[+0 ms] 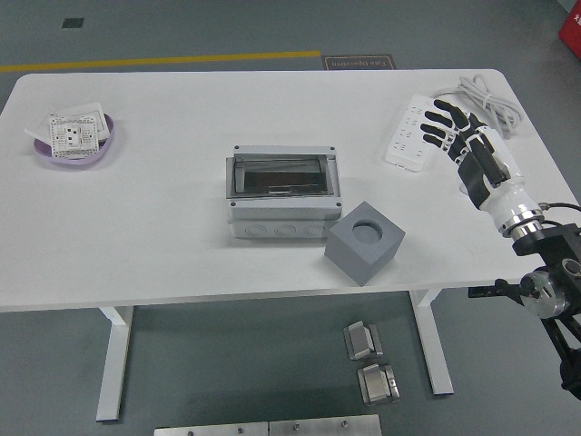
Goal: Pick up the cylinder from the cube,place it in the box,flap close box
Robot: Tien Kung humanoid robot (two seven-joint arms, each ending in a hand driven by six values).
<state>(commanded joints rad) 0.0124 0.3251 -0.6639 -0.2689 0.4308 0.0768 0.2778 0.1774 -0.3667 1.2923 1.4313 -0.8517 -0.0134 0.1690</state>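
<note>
The right robot hand (465,145) hovers over the right part of the white table (163,227), its black fingers (436,127) spread apart and holding nothing. The fingertips lie over the edge of a white power strip (407,138), whose grey cable (486,95) coils toward the table's far right corner. The arm runs back to the lower right, past a white wrist to black joints beyond the table's edge.

Left of the robot hand, well apart, a grey cube (364,242) sits near the table's front edge, with an empty round hole in its top. Just beside the cube's left corner stands the grey box (283,195), its transparent flap (280,176) lying over the opening. Far off at the left end, a purple dish (77,145) holds white parts.
</note>
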